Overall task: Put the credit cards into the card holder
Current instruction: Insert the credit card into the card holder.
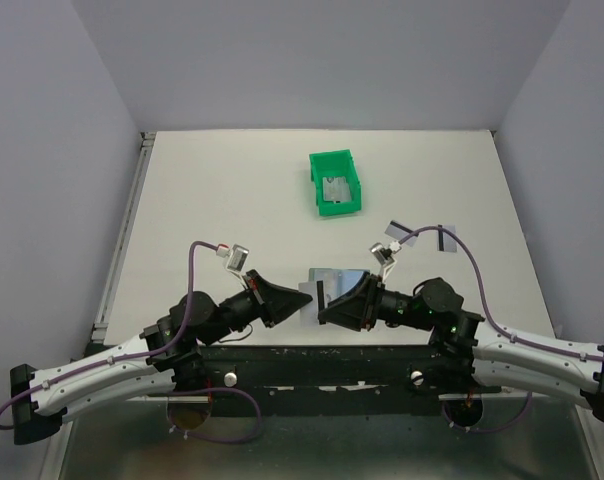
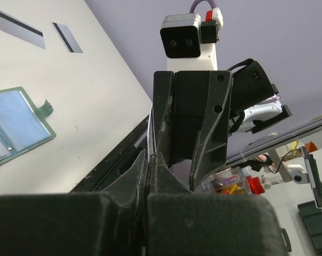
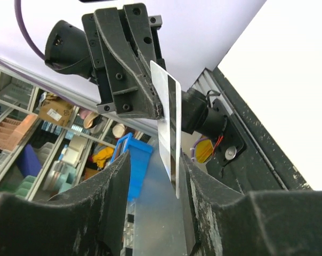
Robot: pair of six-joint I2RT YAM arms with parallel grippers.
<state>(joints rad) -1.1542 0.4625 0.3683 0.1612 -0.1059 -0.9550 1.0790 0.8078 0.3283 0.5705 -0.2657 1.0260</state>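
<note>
A silvery credit card point(image 3: 169, 125) with a black stripe stands on edge in the air between the two arms. My left gripper point(image 2: 151, 156) is shut on its thin edge point(image 2: 149, 130). My right gripper point(image 3: 157, 162) is open, its jaws either side of the card's other end, and the card sits close to the right finger point(image 3: 203, 186). From above, the two grippers point(image 1: 298, 300) point(image 1: 322, 306) meet tip to tip over the table's near edge. The grey-green card holder point(image 1: 337, 274) lies open just behind them. Two more cards point(image 1: 393, 230) point(image 1: 445, 238) lie flat to the right.
A bright green bin point(image 1: 354, 170) stands at mid table with a grey card point(image 1: 336, 187) inside. The black front rail point(image 1: 312, 355) runs just under the grippers. Grey walls close in both sides and the back.
</note>
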